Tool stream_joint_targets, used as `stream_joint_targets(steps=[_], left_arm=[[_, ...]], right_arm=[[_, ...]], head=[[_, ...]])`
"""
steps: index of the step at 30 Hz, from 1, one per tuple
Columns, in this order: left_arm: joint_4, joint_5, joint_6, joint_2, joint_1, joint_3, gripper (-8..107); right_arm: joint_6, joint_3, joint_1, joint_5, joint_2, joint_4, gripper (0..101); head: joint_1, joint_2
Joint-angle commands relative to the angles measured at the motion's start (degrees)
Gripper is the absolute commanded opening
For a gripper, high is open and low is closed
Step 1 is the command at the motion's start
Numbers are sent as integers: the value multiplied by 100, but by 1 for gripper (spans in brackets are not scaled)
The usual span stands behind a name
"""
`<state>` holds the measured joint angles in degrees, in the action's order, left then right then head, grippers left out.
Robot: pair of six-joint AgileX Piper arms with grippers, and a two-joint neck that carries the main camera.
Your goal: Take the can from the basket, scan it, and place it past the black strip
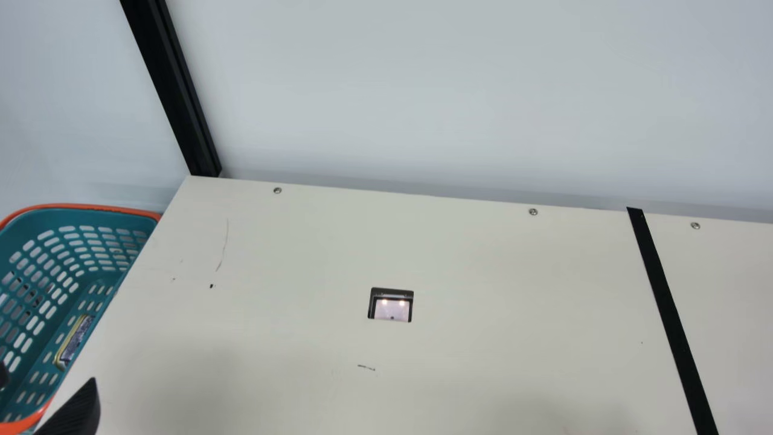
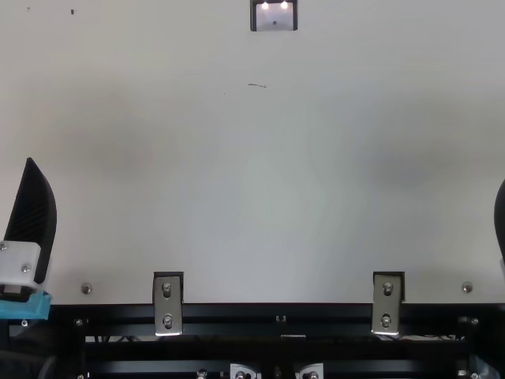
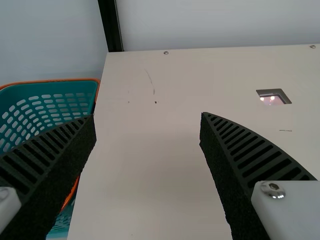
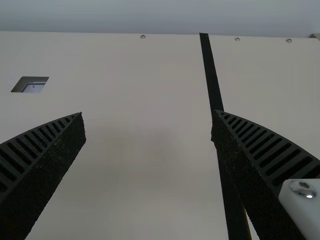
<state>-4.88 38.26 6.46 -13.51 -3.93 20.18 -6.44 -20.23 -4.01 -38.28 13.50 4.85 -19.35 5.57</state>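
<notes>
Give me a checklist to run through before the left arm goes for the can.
1. Can in the basket: ok.
2. Left gripper open: ok, fingers apart.
3. Can between those fingers: not ok, nothing held.
4. Scanner window lit: ok, two lights glowing.
5. Barcode side of the can: cannot tell.
6. Can past the black strip: not ok, not yet placed.

So main view looks out from the neck, slanting down across the surface (image 1: 483,272) to the back wall (image 1: 423,90). Top view's nearer and way steeper, taking in the near edge (image 2: 268,298). Both wrist cams face that wall too. All four catch the scanner window (image 1: 391,309); main shares the basket (image 1: 90,206) with left wrist, the black strip (image 1: 665,302) with right.
</notes>
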Motion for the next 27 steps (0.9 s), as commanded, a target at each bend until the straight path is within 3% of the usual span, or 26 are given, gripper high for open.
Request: stream_joint_targets(steps=[1, 13, 27], left_arm=[[0, 0, 0, 0, 0, 0, 90], [0, 0, 0, 0, 0, 0, 90], [0, 0, 0, 0, 0, 0, 90]], right_arm=[[0, 0, 0, 0, 0, 0, 101], [0, 0, 0, 0, 0, 0, 101], [0, 0, 0, 0, 0, 0, 101]], head=[[-199, 61], [-190, 207], [-277, 1412]])
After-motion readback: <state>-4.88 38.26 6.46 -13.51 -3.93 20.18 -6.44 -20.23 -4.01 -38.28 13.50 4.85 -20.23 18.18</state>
